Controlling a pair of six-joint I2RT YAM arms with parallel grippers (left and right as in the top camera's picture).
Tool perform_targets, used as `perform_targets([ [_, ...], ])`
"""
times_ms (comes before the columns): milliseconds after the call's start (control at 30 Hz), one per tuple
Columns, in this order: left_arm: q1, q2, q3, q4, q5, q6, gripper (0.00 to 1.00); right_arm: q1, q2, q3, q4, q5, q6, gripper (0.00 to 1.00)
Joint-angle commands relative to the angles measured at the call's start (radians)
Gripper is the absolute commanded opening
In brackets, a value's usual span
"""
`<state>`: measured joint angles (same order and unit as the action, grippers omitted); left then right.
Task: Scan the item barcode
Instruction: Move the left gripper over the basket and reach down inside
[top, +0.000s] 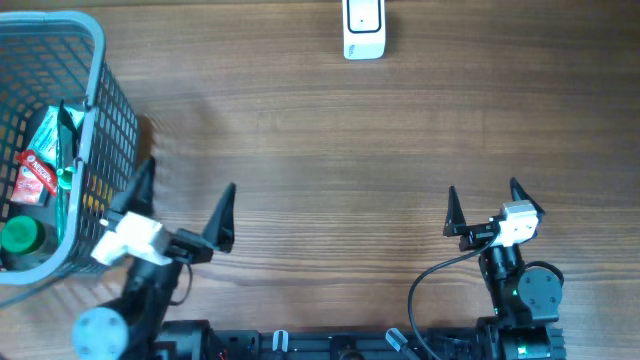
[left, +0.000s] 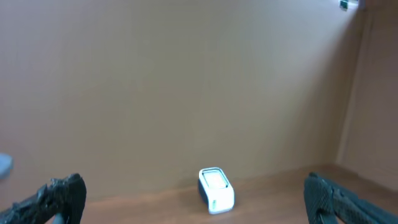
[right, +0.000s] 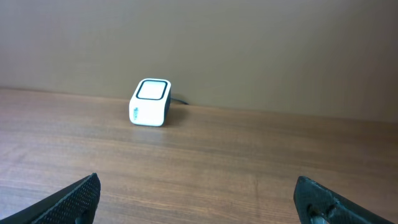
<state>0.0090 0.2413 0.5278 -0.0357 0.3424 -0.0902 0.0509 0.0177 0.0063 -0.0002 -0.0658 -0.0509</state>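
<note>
Left gripper: jaws wide, holding nothing, just beside basket | right gripper: jaws wide, holding nothing, over wooden table | items: red-labelled packet and green-capped bottle inside basket at table's left edge | scanner: white, at far edge, well apart from both grippers

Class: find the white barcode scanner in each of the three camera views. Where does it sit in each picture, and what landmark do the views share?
Overhead: the scanner is at the top edge, just right of centre.
Left wrist: the scanner is low in the picture, near centre.
Right wrist: the scanner is left of centre, about mid-height.
Shared landmark: the wooden table it stands on, seen in all three.
</note>
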Motion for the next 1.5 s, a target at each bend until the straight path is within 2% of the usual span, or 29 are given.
perform_targets([
  [0, 0.009, 0.203, 0.278, -0.117, 0.025, -0.023, 1.00, 0.005, 0.000, -0.001, 0.001, 0.014, -0.009, 1.00],
  [133, 0.009, 0.368, 0.528, -0.275, 0.072, -0.023, 1.00, 0.005, 0.000, -0.001, 0.001, 0.014, -0.009, 1.00],
  [233, 0.009, 0.431, 0.608, -0.311, 0.166, -0.023, 1.00, 0.005, 0.000, -0.001, 0.001, 0.015, -0.009, 0.99],
  [400, 0.009, 0.465, 0.610, -0.326, 0.166, -0.023, 1.00, 0.005, 0.000, -0.001, 0.001, 0.015, -0.009, 1.00],
  [633, 0.027, 0.579, 0.657, -0.338, -0.101, -0.082, 1.00, 0.005, 0.000, -0.001, 0.001, 0.014, -0.010, 1.00],
  [1000, 0.172, 0.843, 0.947, -0.527, -0.109, -0.083, 1.00, 0.005, 0.000, -0.001, 0.001, 0.014, -0.009, 1.00],
  [1467, 0.291, 0.864, 0.961, -0.570, -0.109, -0.083, 1.00, 0.005, 0.000, -0.001, 0.001, 0.014, -0.009, 1.00],
])
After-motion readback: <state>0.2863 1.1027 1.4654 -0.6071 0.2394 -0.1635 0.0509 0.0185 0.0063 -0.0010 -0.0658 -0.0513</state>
